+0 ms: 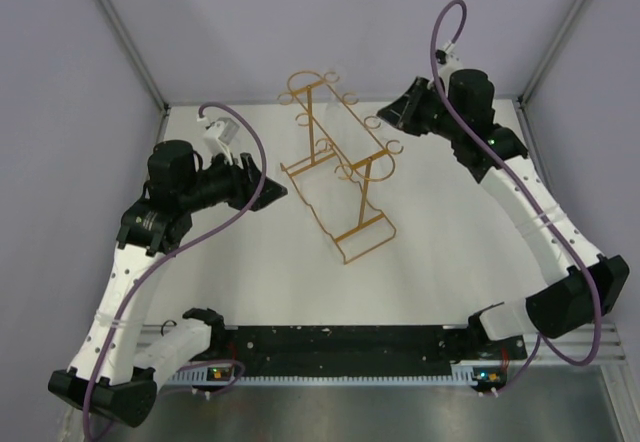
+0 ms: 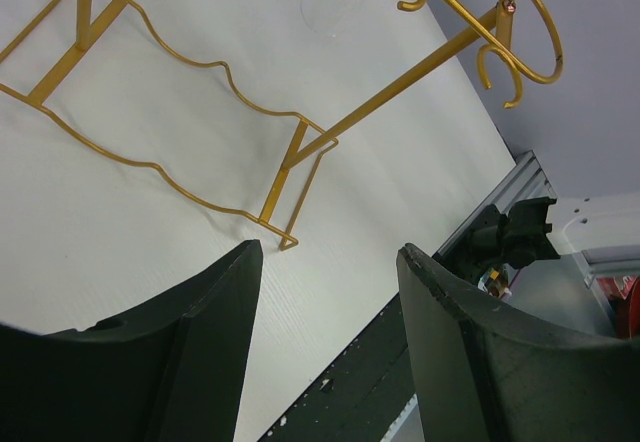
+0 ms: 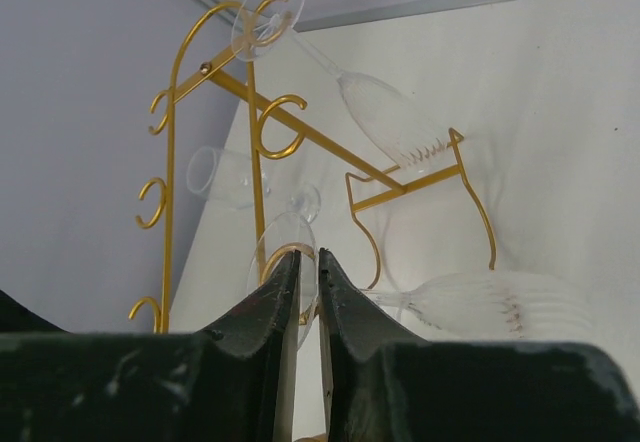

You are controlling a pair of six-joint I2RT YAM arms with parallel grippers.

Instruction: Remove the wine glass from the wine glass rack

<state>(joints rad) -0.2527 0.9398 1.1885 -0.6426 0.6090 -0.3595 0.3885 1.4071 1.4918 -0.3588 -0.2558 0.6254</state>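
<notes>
The right hand [image 3: 308, 257] is squeezed shut on the round foot of the wine glass [image 3: 275, 247], low in the middle of its view, beside a post of the wine glass rack [image 2: 400, 90]. The left hand [image 2: 330, 252] is spread apart and holds nothing, over the white bench [image 2: 150, 222].

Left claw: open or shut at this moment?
Open. The left claw shows its two fingers wide apart, nothing held between them.
</notes>
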